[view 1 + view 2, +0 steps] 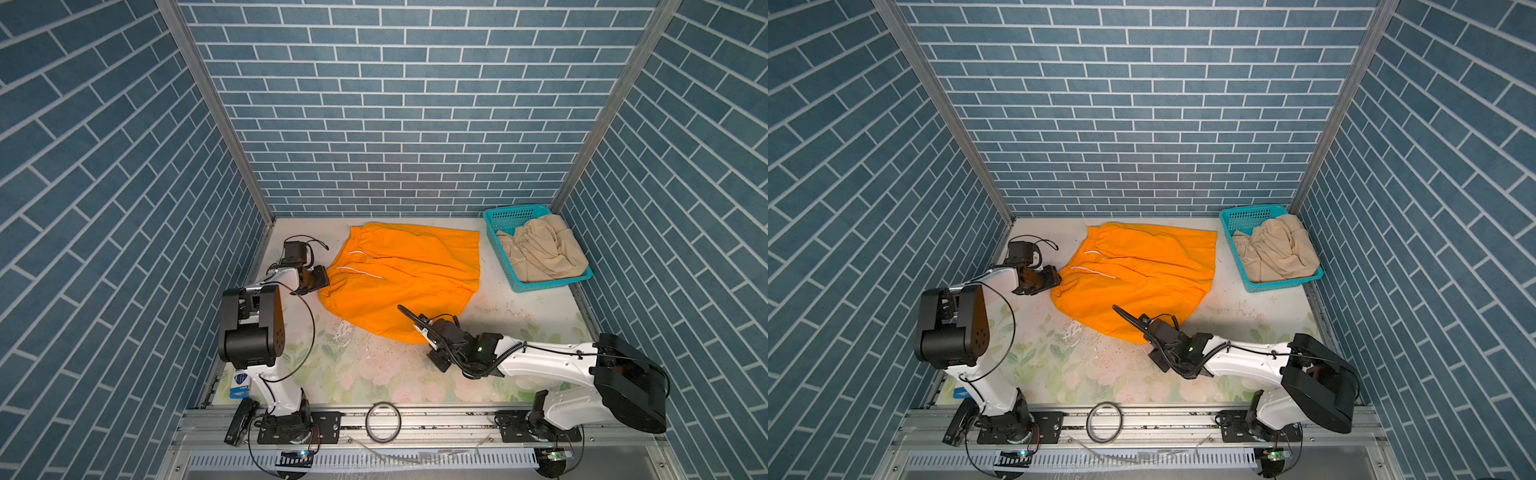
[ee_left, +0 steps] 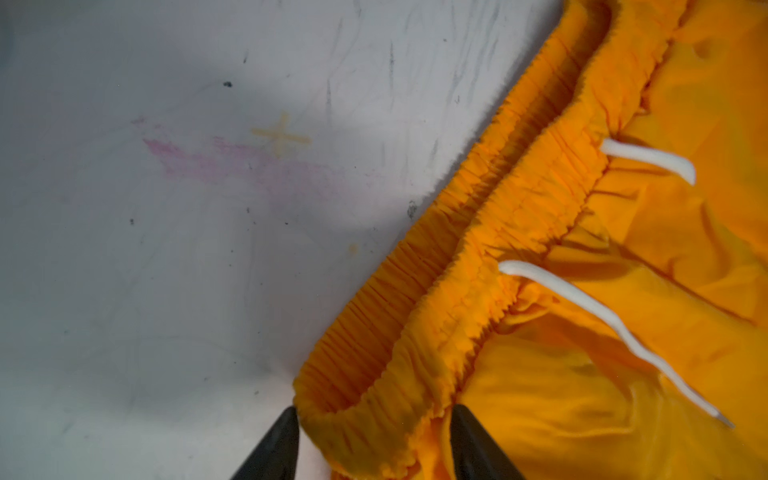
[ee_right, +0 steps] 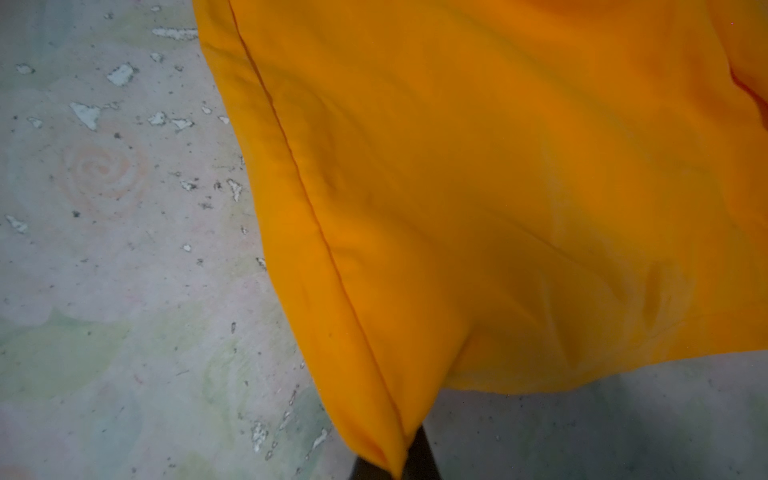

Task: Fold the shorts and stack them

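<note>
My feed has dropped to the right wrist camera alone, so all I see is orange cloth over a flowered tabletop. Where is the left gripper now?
Observer: The left gripper sits at the waistband end of the orange shorts, with a fingertip on each side of the waistband corner. I cannot tell whether it pinches yet.
Operator: And the second pair?
Observer: The beige shorts lie crumpled in the teal basket at the table's far right corner.
Operator: Is any cord near that left grip?
Observer: The white drawstring lies loose on the orange front, apart from that gripper.
</note>
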### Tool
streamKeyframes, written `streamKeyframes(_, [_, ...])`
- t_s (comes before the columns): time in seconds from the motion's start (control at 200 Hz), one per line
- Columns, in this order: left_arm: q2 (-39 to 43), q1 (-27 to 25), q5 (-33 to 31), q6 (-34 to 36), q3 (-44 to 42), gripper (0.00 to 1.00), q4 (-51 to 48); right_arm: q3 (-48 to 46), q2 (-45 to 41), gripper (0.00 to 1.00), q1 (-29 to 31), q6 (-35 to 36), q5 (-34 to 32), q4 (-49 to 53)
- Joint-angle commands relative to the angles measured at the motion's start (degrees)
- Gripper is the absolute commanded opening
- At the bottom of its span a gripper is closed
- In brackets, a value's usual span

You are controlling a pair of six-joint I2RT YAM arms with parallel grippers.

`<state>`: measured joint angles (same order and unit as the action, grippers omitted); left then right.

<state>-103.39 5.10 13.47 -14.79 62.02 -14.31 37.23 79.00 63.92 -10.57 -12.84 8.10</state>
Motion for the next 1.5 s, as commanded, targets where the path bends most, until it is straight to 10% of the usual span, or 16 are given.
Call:
streamKeyframes(0.0, [-0.52,-0.01,1.25,0.68,0.74,0.28,-2.31,-1.00,-2.71,0.00,-0.86,-2.43,-1.04,-0.48])
streamKeyframes(0.095, [0.53,-0.01,0.51,1.24,0.65,0.00,-2.62,-0.95,-4.69,0.00,-1.50,-2.70,-2.05,0.96])
streamKeyframes(0.845, [36.62,-2.99,-10.51,1.32,1.66,0.00,-30.63,19.15,-20.73,0.00,-2.13,-5.69,-16.19,42.01])
streamKeyframes(1.19, [38.10,-3.43,-11.14,3.94,4.51,0.07,-43.08,29.40,-15.21,0.00,-17.84,3.18,-4.35,40.73])
streamKeyframes(1.495, [23.65,-3.48,-11.44,4.94,9.59,0.05,-42.12,46.69,6.52,0.00,-32.37,13.94,9.37,38.54])
